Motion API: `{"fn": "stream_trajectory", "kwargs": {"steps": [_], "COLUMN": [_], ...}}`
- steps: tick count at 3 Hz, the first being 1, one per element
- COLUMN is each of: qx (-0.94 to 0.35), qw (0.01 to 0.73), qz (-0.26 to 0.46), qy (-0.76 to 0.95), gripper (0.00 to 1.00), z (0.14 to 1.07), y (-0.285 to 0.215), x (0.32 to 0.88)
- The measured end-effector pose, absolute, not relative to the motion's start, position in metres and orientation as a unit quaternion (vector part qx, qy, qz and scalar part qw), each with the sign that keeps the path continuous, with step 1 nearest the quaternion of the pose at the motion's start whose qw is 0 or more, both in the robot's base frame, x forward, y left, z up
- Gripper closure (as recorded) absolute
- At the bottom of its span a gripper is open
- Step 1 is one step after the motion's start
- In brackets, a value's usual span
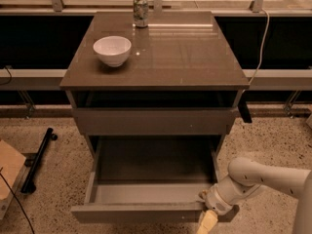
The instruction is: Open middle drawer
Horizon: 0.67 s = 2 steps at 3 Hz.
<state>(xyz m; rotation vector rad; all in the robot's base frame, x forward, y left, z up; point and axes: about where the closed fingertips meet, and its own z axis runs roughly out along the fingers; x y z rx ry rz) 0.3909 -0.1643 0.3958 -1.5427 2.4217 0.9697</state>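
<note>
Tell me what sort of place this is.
Probably a lab or office test area: speckled floor, loose cable, drawer cabinet with bowl and can. Gripper at the open middle drawer's front corner.
</note>
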Motion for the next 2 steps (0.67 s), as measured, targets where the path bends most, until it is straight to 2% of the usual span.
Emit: {"fn": "stream_trajectory", "kwargs": {"steps": [2], "qx": [-0.508], "qw": [0.055], "qz": [0.32], "qy": [0.798], "gripper": [0.0], "z": [0.4048], "y": [-0.1642], "x": [0.3921]}}
